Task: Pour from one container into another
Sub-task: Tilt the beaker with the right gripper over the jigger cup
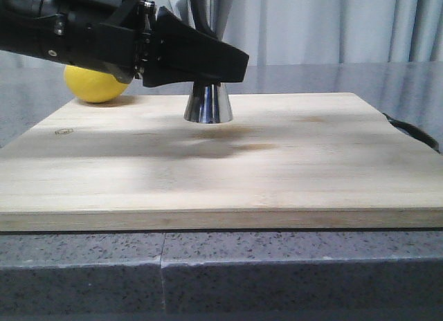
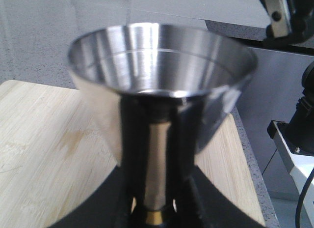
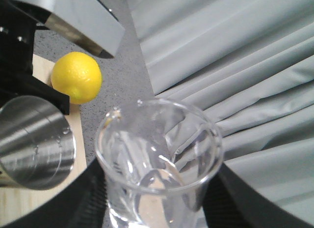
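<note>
Left wrist view: left jaws clamp jigger (image 2: 162, 85) at waist; right jaws hold beaker (image 3: 159, 159).

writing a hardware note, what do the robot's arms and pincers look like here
The left arm is matte black with blocky housings, small screws and a dark cable behind it. Its left pincer has long, tapered black fingers. The right pincer shows only dark, blurred fingers.
</note>
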Available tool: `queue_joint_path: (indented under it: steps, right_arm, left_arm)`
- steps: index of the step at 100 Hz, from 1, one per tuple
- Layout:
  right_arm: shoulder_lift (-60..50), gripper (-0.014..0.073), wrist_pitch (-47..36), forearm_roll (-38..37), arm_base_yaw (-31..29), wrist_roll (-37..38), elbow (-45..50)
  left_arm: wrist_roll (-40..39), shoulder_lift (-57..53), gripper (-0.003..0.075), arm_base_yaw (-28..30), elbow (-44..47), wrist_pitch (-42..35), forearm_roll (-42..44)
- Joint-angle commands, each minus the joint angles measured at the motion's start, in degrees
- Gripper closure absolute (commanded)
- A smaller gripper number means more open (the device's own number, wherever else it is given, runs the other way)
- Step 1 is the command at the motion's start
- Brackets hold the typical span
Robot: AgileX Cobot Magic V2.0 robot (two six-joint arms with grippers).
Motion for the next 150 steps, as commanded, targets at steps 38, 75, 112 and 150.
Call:
queue_joint_path:
  steps: [38,75,112,150]
  right_arm:
    - [-1.2,0.0379,-1.6,-3.4,0.0,-0.3,-2.1]
    - [-1.2,0.0379,-1.6,-5.6,0.1,-0.3,-2.1]
    - [-1.2,0.0379,-1.6,-7.4,0.1,-0.3,-2.1]
    - [-1.2,0.0379,-1.6,-9.5,0.1,-0.3,-2.1]
  left_arm:
    - [-0.4,-2.8,0.0739,-0.5,-1.6,7.3,-4.1]
    - [-0.4,-2.8,0.0739,-0.5,-1.6,7.3,-4.1]
    - [-0.4,-2.8,0.0739,-0.5,-1.6,7.3,-4.1]
    - [-0.4,-2.8,0.0739,-0.5,-1.6,7.3,-4.1]
